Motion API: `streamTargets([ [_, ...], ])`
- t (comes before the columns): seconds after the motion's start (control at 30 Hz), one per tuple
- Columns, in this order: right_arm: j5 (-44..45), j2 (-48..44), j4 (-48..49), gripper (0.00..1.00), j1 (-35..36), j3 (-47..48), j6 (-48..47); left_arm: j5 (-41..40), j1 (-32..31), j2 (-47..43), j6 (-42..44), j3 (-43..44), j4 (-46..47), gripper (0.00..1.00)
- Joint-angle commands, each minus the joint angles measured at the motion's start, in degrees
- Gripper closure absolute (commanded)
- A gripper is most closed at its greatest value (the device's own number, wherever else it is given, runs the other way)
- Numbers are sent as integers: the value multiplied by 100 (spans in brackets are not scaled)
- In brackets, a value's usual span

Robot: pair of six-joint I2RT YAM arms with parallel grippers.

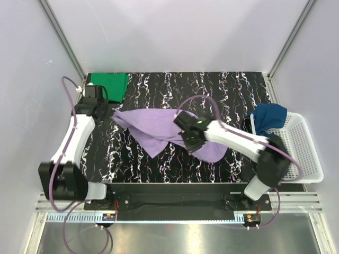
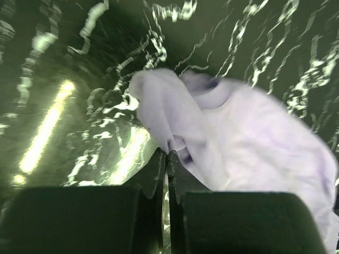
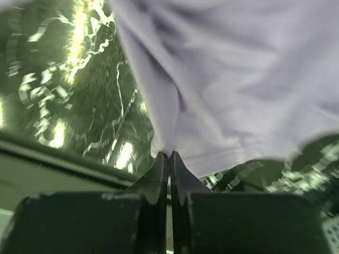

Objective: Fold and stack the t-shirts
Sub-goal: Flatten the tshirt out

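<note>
Looks like the spreading-out step: left gripper (image 2: 167, 153) and right gripper (image 3: 169, 154) are both pinched tight on edges of the lavender t-shirt (image 1: 153, 129) mid-table, so next it probably needs stretching and laying flat.

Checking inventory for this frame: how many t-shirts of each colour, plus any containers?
Lavender t-shirt: 1
Green t-shirt: 1
Dark blue t-shirt: 1
White mesh basket: 1
Total: 4 (3 shirts, 1 basket)
</note>
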Motion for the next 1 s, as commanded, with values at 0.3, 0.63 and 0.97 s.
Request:
streamTargets([
  [0.3,587,-1093,-982,100,-2619,1679,-1000,-673,80,-511,661,1683,-355,100],
  [0.63,-283,-440,-1070,100,-2743,2437,-1001,-928,89,282,1136,2985,-566,100],
  [0.97,-1249,-1791,-1843,100,-2743,1419,-430,-1771,97,-735,1241,1959,-856,100],
])
